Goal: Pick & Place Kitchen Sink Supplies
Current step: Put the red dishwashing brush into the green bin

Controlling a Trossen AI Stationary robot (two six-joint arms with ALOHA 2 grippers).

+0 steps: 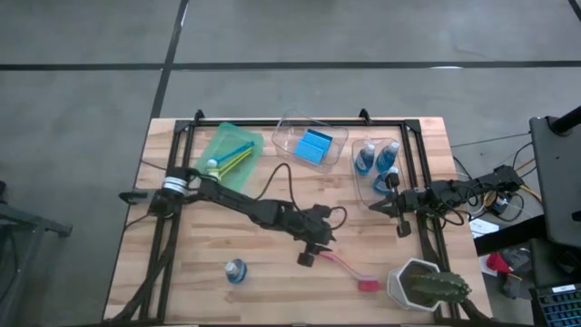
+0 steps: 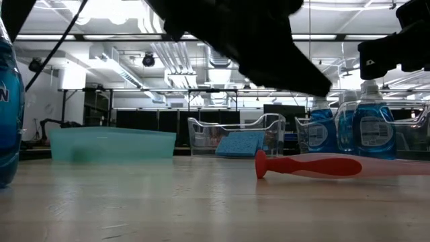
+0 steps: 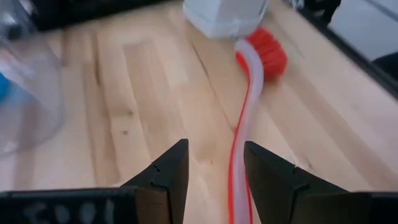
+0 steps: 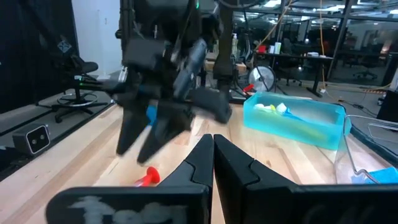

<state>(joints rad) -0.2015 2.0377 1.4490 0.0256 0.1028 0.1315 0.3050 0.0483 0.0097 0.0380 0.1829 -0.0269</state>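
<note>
Bottles [image 2: 349,128]: label writing too blurred to read.

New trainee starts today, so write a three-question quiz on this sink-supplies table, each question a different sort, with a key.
1. True or false: the red brush already lies in the green bin.
2. Which gripper hovers above the red brush's handle? A. left gripper B. right gripper
3. Fill in: the clear bin in the middle holds a blue ____.

Key:
1. False; it lies on the table by the cactus pot.
2. A; its fingers stand open, with the handle below them. The right gripper waits shut near the bottles.
3. sponge.
</note>
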